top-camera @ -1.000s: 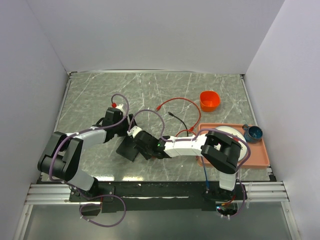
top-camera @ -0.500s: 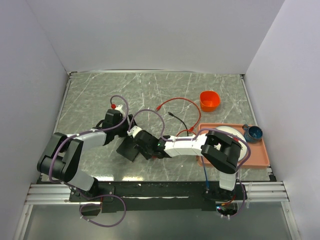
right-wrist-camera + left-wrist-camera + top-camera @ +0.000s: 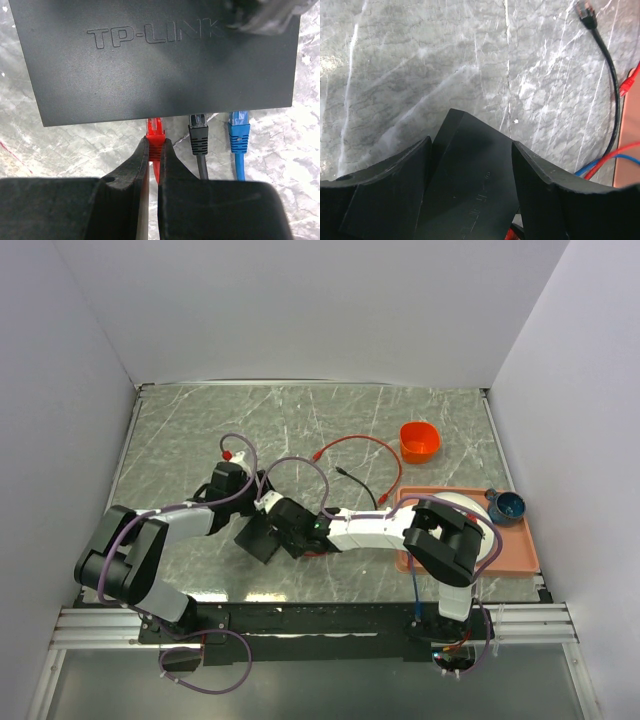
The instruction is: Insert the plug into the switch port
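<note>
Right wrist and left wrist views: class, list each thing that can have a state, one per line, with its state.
right pincer: shut on the red plug.
red plug: pinched, tip at the TP-Link switch's port edge.
black plug: at the switch's edge, depth hidden.
blue plug: at the switch's edge, depth hidden.
left pincer: jaws wide astride the switch; grip unclear.
loose black plug: unplugged, lying free.

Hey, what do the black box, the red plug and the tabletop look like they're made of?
The black box: likely moulded plastic, matte and finely grained, with a logo embossed in its top. The red plug: smooth, slightly glossy plastic by its look, though mostly hidden. The tabletop: grey marble-look surface with white veins and a soft sheen; real stone or printed laminate, I can't tell.
</note>
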{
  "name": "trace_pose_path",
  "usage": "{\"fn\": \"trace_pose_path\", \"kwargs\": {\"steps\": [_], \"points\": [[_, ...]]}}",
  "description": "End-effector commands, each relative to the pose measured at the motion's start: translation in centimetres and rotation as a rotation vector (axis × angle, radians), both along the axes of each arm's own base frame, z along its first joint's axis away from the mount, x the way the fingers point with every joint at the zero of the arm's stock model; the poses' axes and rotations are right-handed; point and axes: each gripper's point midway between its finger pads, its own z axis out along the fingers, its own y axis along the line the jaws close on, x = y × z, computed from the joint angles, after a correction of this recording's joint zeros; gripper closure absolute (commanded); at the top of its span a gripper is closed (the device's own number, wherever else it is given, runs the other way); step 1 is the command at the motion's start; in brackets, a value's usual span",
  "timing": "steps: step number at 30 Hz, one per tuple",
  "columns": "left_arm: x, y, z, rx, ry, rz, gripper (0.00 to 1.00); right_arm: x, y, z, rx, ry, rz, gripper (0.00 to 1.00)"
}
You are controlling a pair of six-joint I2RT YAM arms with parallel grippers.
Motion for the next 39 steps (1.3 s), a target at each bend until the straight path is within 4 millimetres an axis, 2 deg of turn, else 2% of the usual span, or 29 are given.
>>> {"fn": "trace_pose_path", "kwargs": {"steps": [1, 3, 10, 18, 24, 33, 39], "points": [[-7.1, -2.6, -2.4, -0.104, 0.256, -0.117, 0.31, 7.2, 3.4, 7.9, 0.301, -0.225, -0.188, 1.00], [-7.3, -2.7, -2.4, -0.114, 0.263, -0.114, 0.31, 7.5, 3.6, 8.7, 0.344, -0.243, -0.205, 1.00], [-8.6, -4.0, -1.6, -0.153, 0.272, -0.138, 0.32, 8.4, 3.9, 9.2, 0.397, -0.288, -0.236, 1.00], [-10.9, -4.7, -1.8, -0.181, 0.310, -0.152, 0.32, 9.8, 3.7, 10.6, 0.447, -0.326, -0.265, 1.00], [-12.1, -5.3, -1.9, -0.167, 0.314, -0.179, 0.32, 10.1, 3.9, 11.3, 0.431, -0.292, -0.240, 1.00], [-13.8, -7.6, -2.5, -0.198, 0.356, -0.225, 0.32, 10.8, 3.4, 12.2, 0.472, -0.309, -0.271, 1.00], [-14.5, -8.4, -2.6, -0.205, 0.371, -0.230, 0.32, 11.2, 4.1, 12.3, 0.476, -0.304, -0.264, 1.00]]}}
